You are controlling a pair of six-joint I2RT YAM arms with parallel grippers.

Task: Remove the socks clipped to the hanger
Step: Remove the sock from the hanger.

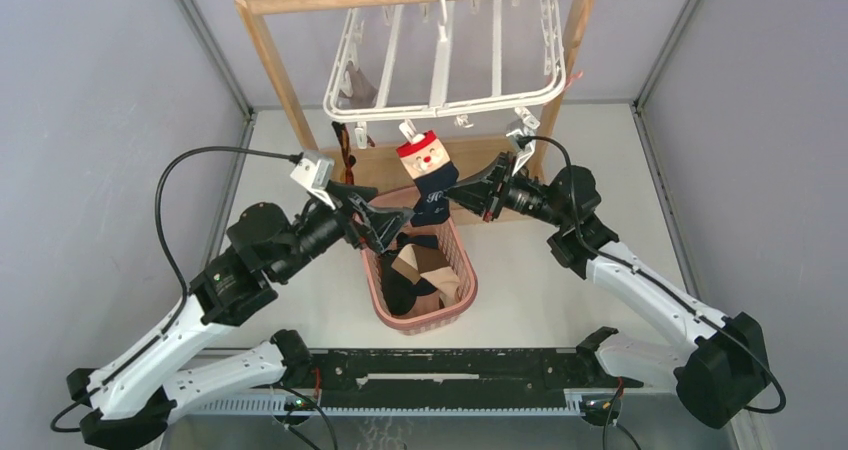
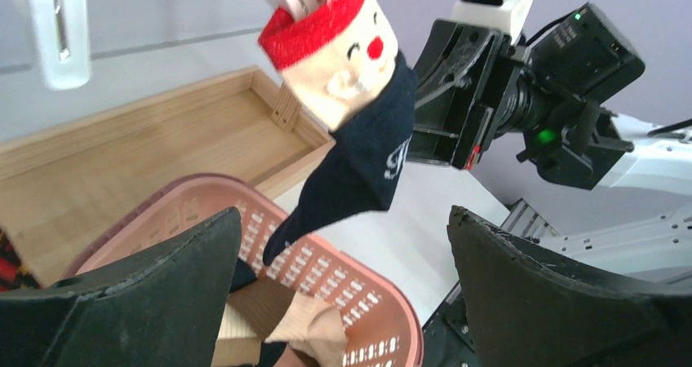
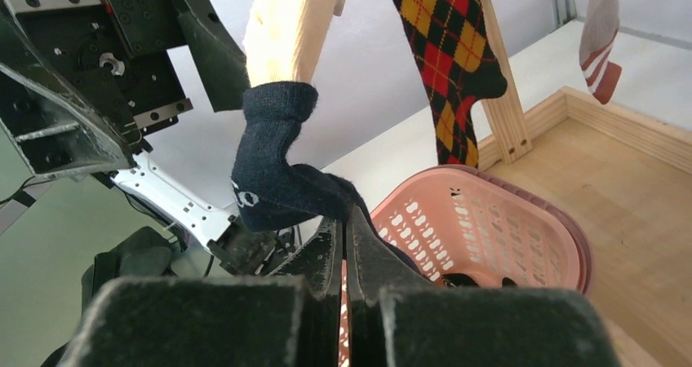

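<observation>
Right wrist — right gripper (image 3: 347, 224) pinches middle of navy sock (image 3: 273, 183)

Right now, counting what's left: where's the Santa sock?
In the top view, the Santa sock hangs mid-frame from the front of the hanger, above the basket, its middle pinched by the right gripper.

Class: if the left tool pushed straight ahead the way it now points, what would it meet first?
Most likely the Santa sock, which hangs right ahead of the open left tool, though depth is unclear.
</observation>
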